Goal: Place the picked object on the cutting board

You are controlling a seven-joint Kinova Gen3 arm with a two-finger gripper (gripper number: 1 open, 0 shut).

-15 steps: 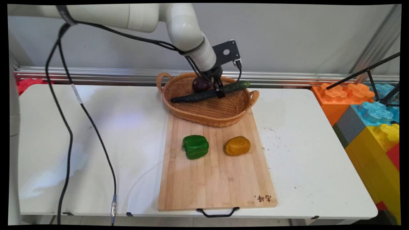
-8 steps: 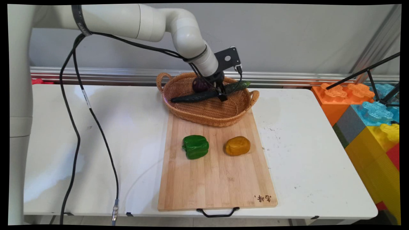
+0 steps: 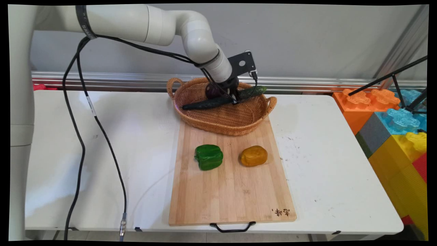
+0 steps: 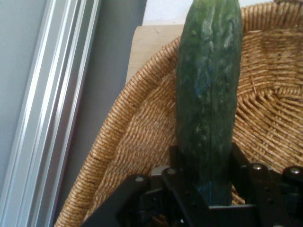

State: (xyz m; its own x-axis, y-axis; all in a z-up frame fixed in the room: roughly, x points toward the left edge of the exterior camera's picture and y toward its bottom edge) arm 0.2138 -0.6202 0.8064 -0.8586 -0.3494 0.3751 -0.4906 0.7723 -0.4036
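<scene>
A long dark green cucumber (image 3: 218, 99) lies slantwise across the wicker basket (image 3: 218, 119) at the back of the wooden cutting board. My gripper (image 3: 234, 98) is down inside the basket and shut on the cucumber near its middle. In the hand view the cucumber (image 4: 208, 104) runs up from between the black fingers (image 4: 239, 163), which press on its two sides, with the basket's woven wall (image 4: 128, 123) behind it. A dark purple vegetable (image 3: 211, 91) sits in the basket just behind the gripper, partly hidden by the arm.
A green bell pepper (image 3: 209, 156) and an orange-brown vegetable (image 3: 253, 155) lie side by side on the cutting board (image 3: 232, 194). Large coloured toy blocks (image 3: 396, 130) stand off the table's right end. Black cables (image 3: 78, 136) hang over the table's left side.
The gripper has shifted slightly left and up in the basket while holding the cucumber; the cucumber has moved only a little with it. The pepper and orange vegetable have stayed put.
</scene>
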